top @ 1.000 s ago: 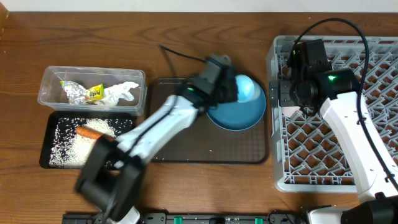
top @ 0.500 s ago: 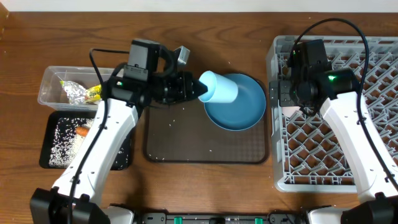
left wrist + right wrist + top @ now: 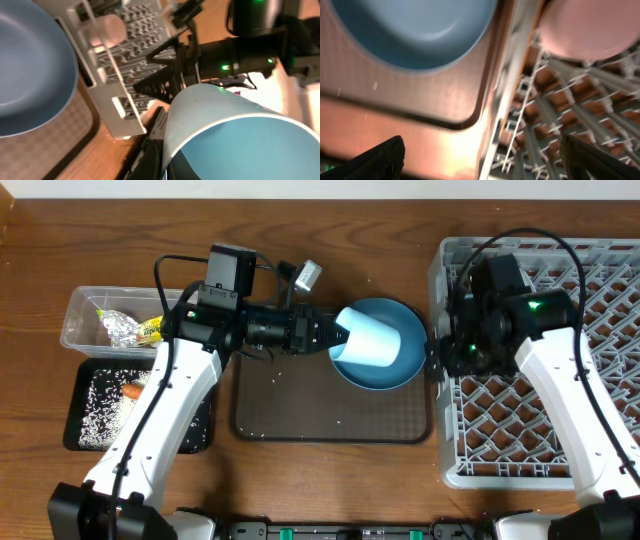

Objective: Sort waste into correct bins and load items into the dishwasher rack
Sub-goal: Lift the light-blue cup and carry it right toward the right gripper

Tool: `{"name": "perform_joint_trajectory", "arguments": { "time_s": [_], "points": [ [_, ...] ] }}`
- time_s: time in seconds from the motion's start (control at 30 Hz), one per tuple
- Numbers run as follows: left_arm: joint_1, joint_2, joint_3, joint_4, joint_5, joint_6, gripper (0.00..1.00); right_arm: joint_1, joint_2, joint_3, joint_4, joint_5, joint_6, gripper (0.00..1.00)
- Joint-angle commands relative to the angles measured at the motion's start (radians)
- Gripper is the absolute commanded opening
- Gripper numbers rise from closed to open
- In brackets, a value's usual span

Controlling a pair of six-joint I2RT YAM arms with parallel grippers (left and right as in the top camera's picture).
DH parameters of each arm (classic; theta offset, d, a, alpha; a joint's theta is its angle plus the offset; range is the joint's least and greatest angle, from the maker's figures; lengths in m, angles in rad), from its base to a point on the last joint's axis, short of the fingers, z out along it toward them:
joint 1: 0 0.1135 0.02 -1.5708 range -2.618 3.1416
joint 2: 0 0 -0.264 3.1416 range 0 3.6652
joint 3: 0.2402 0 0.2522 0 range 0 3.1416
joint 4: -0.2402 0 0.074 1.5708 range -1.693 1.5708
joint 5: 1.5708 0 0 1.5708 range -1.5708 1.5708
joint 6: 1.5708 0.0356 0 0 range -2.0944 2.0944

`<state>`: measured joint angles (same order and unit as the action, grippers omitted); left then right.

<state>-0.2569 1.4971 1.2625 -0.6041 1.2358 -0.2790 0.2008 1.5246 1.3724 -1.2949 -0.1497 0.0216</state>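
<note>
While we log light blue cup (image 3: 372,340) ctr-frame over blue plate (image 3: 385,380), w/ left gripper (image 3: 333,335) clenched on its rim and right gripper (image 3: 440,360) spread empty at rack (image 3: 480,430) edge, we judge it light, rigid, slick, chippable; rim wall = best hold.

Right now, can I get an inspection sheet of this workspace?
Surface: wooden table, white specks on brown serving tray.
Job's things: blue plate on serving tray; foil, tissue in clear tub; carrot, rice in black tray; pink cup in dishwasher rack.
Clutter: nothing seen.
Claws: left claw shut on light blue cup over plate; right claw open, empty, by rack's left edge.
Cables: black cables loop over both arms.
Surroundings: nothing seen.
</note>
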Motion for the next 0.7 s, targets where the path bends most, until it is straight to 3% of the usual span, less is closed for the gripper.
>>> {"name": "perform_joint_trajectory", "arguments": {
  "time_s": [0.0,0.13,0.23,0.43,0.67],
  "points": [
    [0.003,0.001,0.000,-0.006,0.066,0.039,0.06,-0.034,-0.063,0.016,-0.014,-0.192,-0.151,0.98],
    [0.003,0.001,0.000,-0.017,0.066,0.039,0.06,-0.080,-0.170,0.016,-0.060,-0.499,-0.370,0.98],
    [0.003,0.001,0.000,-0.024,0.091,0.039,0.06,-0.125,-0.266,0.016,-0.075,-0.630,-0.441,0.99],
    [-0.022,0.001,0.000,-0.023,0.171,0.039,0.06,-0.160,-0.404,0.016,-0.073,-0.711,-0.446,0.99],
    [-0.126,0.001,0.000,-0.016,0.171,0.031,0.06,-0.160,-0.428,0.005,-0.076,-0.749,-0.448,0.99]
  ]
}}
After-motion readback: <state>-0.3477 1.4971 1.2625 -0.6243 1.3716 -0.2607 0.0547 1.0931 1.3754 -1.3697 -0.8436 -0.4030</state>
